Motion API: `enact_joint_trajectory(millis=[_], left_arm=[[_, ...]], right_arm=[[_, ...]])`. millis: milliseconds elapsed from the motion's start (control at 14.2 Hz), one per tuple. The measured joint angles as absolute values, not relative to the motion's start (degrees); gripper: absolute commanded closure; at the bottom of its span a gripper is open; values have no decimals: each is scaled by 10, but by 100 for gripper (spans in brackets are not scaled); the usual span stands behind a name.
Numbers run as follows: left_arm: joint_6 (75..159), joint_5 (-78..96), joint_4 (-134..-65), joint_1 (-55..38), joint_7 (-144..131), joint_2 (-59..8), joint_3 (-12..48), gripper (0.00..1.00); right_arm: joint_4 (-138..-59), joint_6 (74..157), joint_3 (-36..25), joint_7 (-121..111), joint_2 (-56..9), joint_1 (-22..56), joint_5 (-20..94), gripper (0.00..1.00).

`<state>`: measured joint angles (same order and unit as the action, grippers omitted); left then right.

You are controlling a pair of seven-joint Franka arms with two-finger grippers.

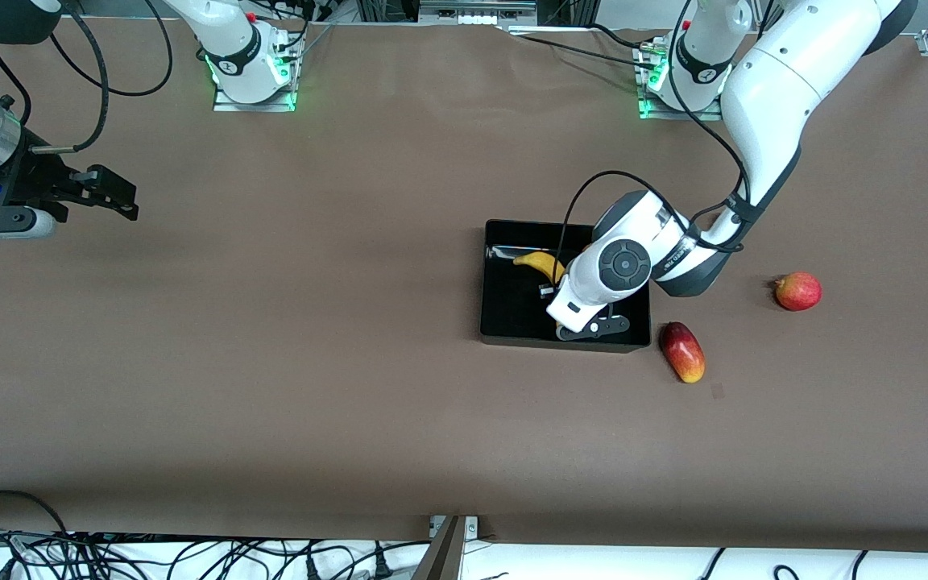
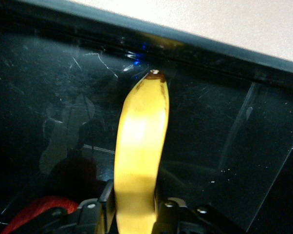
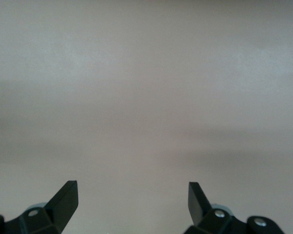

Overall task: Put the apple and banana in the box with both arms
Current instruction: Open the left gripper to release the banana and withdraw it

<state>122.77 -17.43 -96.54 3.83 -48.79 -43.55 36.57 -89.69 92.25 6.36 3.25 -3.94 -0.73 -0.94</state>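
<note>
The black box [image 1: 512, 310] lies in the middle of the table, toward the left arm's end. My left gripper [image 1: 554, 283] is inside it, opening to let go of the yellow banana [image 1: 539, 262]. In the left wrist view the banana [image 2: 141, 131] runs out from between the fingers [image 2: 107, 195] of my left gripper [image 2: 133, 197], its dark tip close to the box wall [image 2: 195, 48]. A red rounded shape [image 2: 32, 212] shows partly in the box beside the gripper; it looks like the apple, which the arm hides in the front view. My right gripper [image 1: 113, 197] waits open and empty over bare table [image 3: 132, 195].
An oblong red-yellow fruit [image 1: 682, 352] lies just outside the box's corner that is nearest the front camera, toward the left arm's end. A round pinkish-red fruit with a nub [image 1: 798, 291] lies farther toward that end. Cables hang at the table's front edge.
</note>
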Motion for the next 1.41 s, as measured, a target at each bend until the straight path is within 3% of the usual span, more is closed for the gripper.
enact_joint_trajectory(millis=[352,775,987,1410], left_arm=[[1200,-174,-945,46,-491,-408,367,0],[942,-174,-829,90,-354,-309,369,0],[881,-159,-792,134,-222,-275,361,0],[869,-42,-820,27,-36,-136,89,0]], right_arm=[[-897,923,64,32,-39,-7,-9,0],[-897,923,64,32,-39,-7,-9,0],[-896,923,64,32,-39,-7,-9,0],[-896,923,64,32,-39,-7,-9,0]])
